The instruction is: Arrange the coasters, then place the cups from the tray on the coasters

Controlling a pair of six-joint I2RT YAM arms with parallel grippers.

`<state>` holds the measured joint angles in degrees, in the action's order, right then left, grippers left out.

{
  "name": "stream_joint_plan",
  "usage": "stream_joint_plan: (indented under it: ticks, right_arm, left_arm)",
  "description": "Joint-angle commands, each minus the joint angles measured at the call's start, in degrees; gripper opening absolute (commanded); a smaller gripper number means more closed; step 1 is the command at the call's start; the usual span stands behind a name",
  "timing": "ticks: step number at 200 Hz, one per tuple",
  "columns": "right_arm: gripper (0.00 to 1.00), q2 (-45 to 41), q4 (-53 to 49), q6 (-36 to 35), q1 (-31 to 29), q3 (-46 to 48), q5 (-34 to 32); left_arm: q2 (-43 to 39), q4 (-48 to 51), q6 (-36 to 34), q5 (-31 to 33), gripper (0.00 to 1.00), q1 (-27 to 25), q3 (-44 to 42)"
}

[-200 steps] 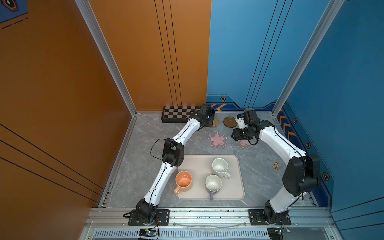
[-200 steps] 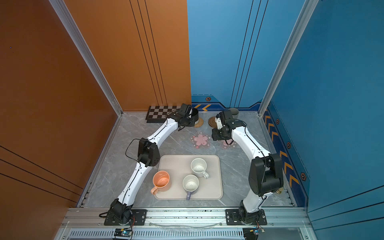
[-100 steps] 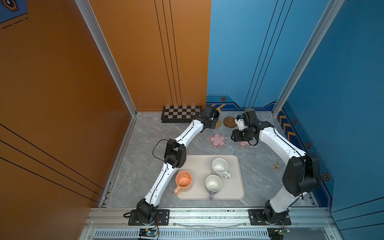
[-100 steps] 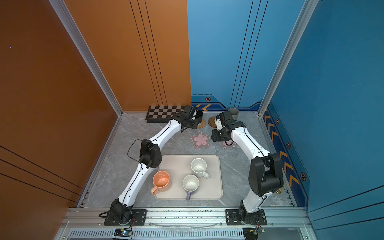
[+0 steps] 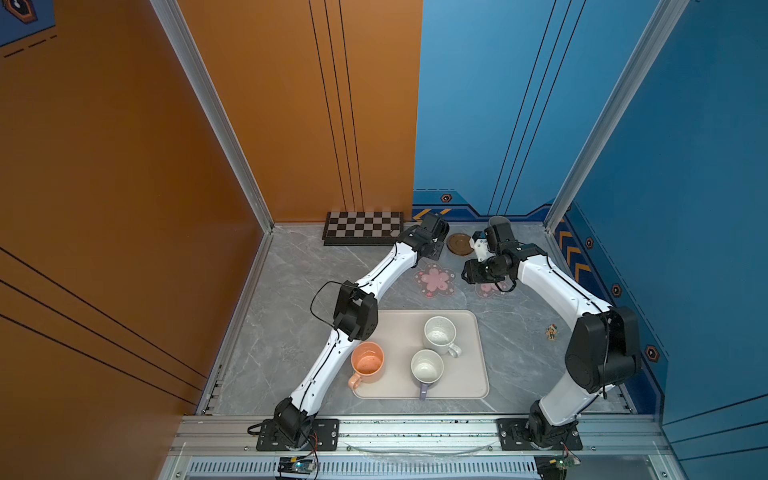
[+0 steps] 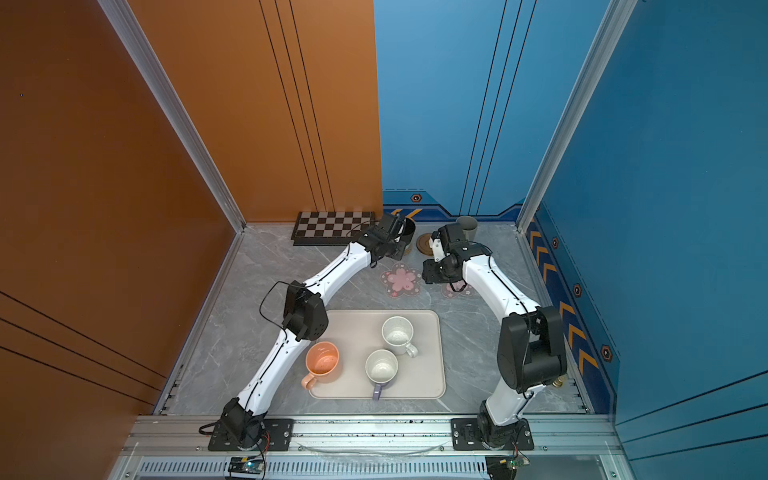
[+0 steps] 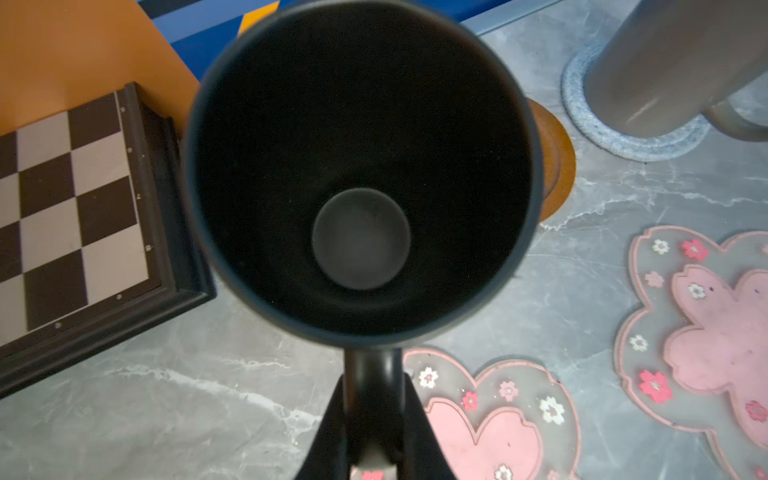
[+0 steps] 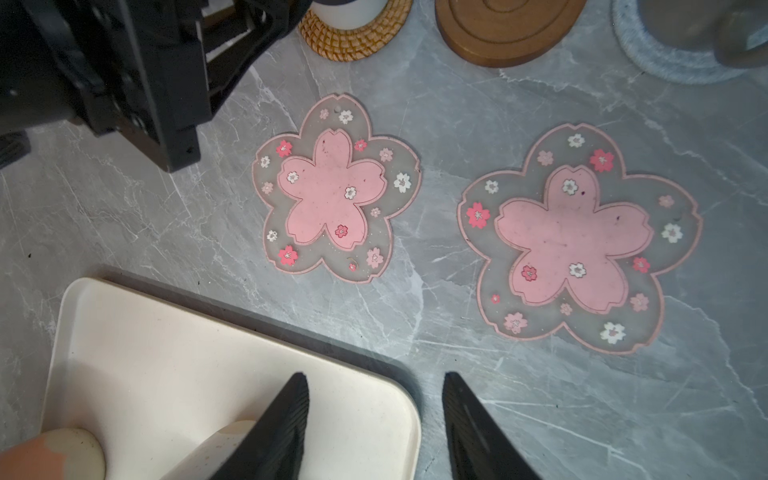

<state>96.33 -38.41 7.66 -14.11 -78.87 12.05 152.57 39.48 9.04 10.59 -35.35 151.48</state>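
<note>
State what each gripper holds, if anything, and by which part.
The left gripper holds the black mug by its handle; the right gripper, jaws open, holds nothing.

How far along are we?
Done: coasters laid out, grey mug on the blue coaster. In hand: left end effector holds the black mug at the rattan coaster. Remaining: peach mug, white mug, lavender mug on the tray; right end effector open, empty.

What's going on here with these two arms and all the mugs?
A two-armed robot is moving mugs from a tray onto coasters. Its left fingers grip the black mug by the handle at the rattan coaster. The tall grey mug stands on the grey-blue coaster. The right fingers hang open and empty. The peach mug, white speckled mug and lavender mug sit on the tray.
</note>
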Motion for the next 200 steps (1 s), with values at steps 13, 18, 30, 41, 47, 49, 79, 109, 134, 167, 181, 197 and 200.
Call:
stream_joint_plan:
  ticks: [13, 18, 30, 41, 47, 49, 79, 109, 134, 167, 181, 197, 200]
  right_arm:
    - [0.54, -1.9, 0.3, 0.6, 0.6, 0.7, 1.0]
    - [0.54, -1.9, 0.3, 0.6, 0.6, 0.7, 1.0]
    - [0.55, -1.9, 0.4, 0.6, 0.8, 0.7, 1.0]
    - [0.54, -1.8, 0.5, 0.6, 0.9, 0.9, 1.0]
    - [0.54, -1.7, 0.5, 0.6, 0.9, 0.9, 1.1]
    - [0.55, -1.7, 0.5, 0.7, 0.9, 0.9, 1.1]
    - [0.55, -1.3, 0.7, 0.9, 1.1, 0.8, 1.6]
    - [0.54, -1.4, 1.0, 1.0, 1.0, 1.2, 1.7]
    - [0.55, -1.4, 1.2, 1.1, 1.2, 1.4, 1.7]
    - [0.55, -1.2, 1.4, 1.2, 1.2, 1.5, 2.2]
    - [0.55, -1.2, 1.5, 1.3, 1.2, 1.6, 2.2]
    - [0.54, -1.1, 1.6, 1.3, 1.3, 1.6, 2.3]
    - [0.54, -1.1, 1.6, 1.3, 1.3, 1.6, 2.3]
  left_arm:
    - [-3.6, -7.1, 3.8, 0.7, 0.07, 1.7, 1.4]
    - [-3.4, -7.3, 4.1, 0.3, 0.07, 1.8, 1.4]
    - [-3.0, -8.0, 5.0, -0.5, 0.07, 2.0, 1.4]
    - [-2.7, -8.7, 5.6, -1.1, 0.07, 2.1, 1.5]
    - [-2.6, -8.9, 6.1, -1.3, 0.07, 2.1, 1.5]
    - [-2.6, -9.0, 6.2, -1.4, 0.07, 2.2, 1.5]
    - [-2.0, -9.6, 7.6, -1.9, 0.07, 2.2, 1.4]
    - [-0.9, -9.6, 8.7, -3.1, 0.07, 2.0, 1.1]
    - [-0.3, -9.7, 9.0, -3.0, 0.07, 1.4, 0.9]
    - [-0.3, -9.6, 9.9, -3.0, 0.07, 1.4, -0.5]
    - [-0.3, -9.7, 10.0, -3.1, 0.07, 1.4, -1.2]
    - [-0.3, -9.7, 10.3, -3.0, 0.07, 1.4, -1.7]
    - [-0.3, -9.7, 10.4, -2.9, 0.07, 1.4, -1.8]
